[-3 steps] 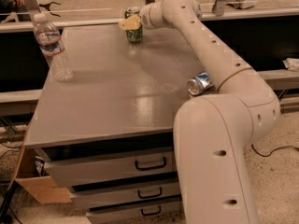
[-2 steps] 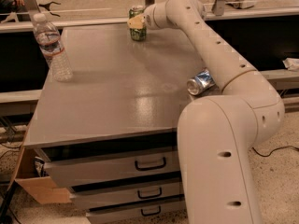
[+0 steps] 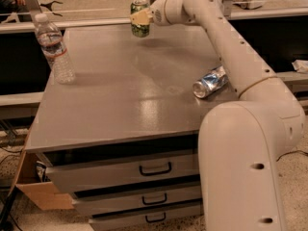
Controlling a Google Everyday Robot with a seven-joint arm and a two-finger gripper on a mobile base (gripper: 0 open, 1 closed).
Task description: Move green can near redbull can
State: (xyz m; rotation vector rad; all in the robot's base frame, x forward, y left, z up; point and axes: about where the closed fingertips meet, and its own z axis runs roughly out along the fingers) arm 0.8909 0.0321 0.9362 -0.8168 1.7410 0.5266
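Note:
The green can has a dark green patterned body and a silver top. It is upright at the far edge of the grey table, raised a little above the top. My gripper reaches in from the right, and its tan fingers are shut on the can's upper half. The redbull can, silver and blue, lies on its side at the table's right edge, close to my arm. It is well to the right of the green can and nearer the front.
A clear plastic water bottle stands upright at the table's left side. Drawers sit below the table top. A cardboard box is on the floor at the lower left. A rail runs behind the table.
The gripper has risen with the green can, lifting it slightly off the table's far edge and a little to the right. The redbull can and the bottle have not moved.

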